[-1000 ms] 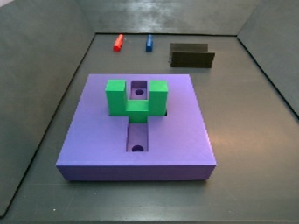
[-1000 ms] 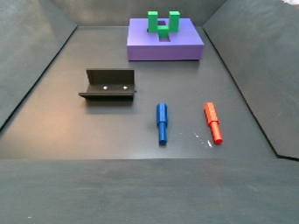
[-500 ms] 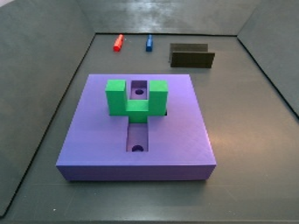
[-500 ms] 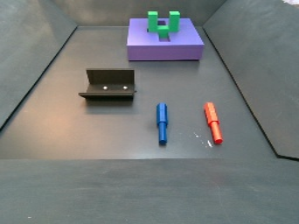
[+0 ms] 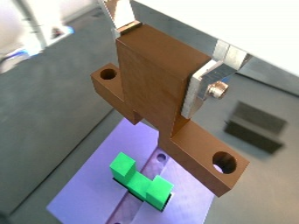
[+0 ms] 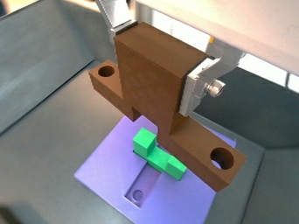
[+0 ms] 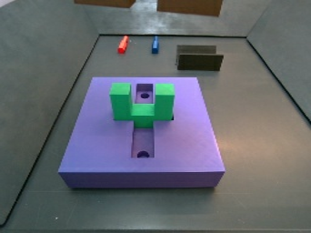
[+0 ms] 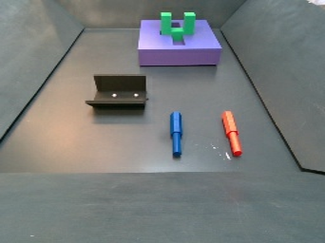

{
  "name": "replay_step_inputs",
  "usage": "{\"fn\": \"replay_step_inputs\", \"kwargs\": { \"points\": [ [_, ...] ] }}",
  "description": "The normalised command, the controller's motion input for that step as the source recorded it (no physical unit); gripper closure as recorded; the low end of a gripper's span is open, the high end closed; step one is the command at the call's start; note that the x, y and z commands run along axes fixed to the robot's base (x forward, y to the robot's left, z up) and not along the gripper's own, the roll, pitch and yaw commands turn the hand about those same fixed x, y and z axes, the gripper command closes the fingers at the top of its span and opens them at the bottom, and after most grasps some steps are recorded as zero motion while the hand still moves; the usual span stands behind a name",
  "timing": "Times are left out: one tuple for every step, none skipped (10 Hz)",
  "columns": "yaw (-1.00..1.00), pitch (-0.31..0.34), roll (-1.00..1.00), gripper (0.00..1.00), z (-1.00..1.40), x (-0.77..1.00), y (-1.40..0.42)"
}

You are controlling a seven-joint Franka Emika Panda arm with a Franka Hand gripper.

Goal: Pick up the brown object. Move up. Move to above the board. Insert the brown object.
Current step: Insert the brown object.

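Observation:
The brown object (image 5: 158, 79) is an orange-brown bar with a round hole at each end and a thick upright block at its middle. My gripper (image 5: 163, 57) is shut on that block, with silver fingers (image 5: 212, 74) on both sides, as in both wrist views (image 6: 163, 57). It hangs high above the purple board (image 5: 100, 188), with the bar (image 6: 152, 79) over the green U-shaped block (image 6: 158, 156). In a side view only the brown object's underside (image 7: 192, 5) shows, at the top edge, far above the board (image 7: 195, 136) and its groove (image 7: 144, 141). The gripper itself is out of both side views.
The dark fixture (image 7: 199, 58) stands behind the board, also seen in a side view (image 8: 118, 92) and a wrist view (image 5: 254, 127). A red peg (image 8: 233, 133) and a blue peg (image 8: 177, 133) lie on the floor. Grey walls ring the floor.
The brown object has come into a side view at its top edge, where earlier nothing showed. Board, fixture and pegs have not moved.

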Motion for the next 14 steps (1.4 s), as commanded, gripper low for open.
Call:
{"fn": "replay_step_inputs", "kwargs": {
  "points": [
    [-0.98, -0.250, -0.15, 1.00, -0.22, -0.03, -0.05],
    [-1.00, -0.221, -0.12, 1.00, -0.24, -0.03, -0.05],
    [-1.00, -0.074, -0.04, 1.00, -0.30, 0.00, 0.00],
    [-1.00, 0.000, 0.00, 1.00, -0.32, 0.00, -0.02],
    [-0.99, -0.056, -0.10, 1.00, -0.12, 0.00, -0.09],
    [-0.95, -0.239, -0.19, 1.00, -0.16, -0.02, -0.06],
    [-0.94, -0.247, -0.19, 1.00, -0.16, -0.03, -0.06],
    [-0.99, -0.199, -0.15, 1.00, -0.13, 0.00, -0.04],
    [-1.00, -0.156, -0.14, 1.00, -0.08, 0.00, -0.03],
    [-1.00, -0.116, -0.13, 1.00, -0.04, 0.00, -0.02],
    [-1.00, -0.089, -0.10, 1.00, 0.00, 0.00, -0.01],
    [-1.00, -0.043, -0.06, 1.00, 0.00, 0.00, -0.01],
    [-1.00, -0.034, -0.04, 1.00, 0.00, 0.00, -0.03],
    [-1.00, -0.020, 0.00, 1.00, 0.00, 0.00, -0.09]
  ]
}}
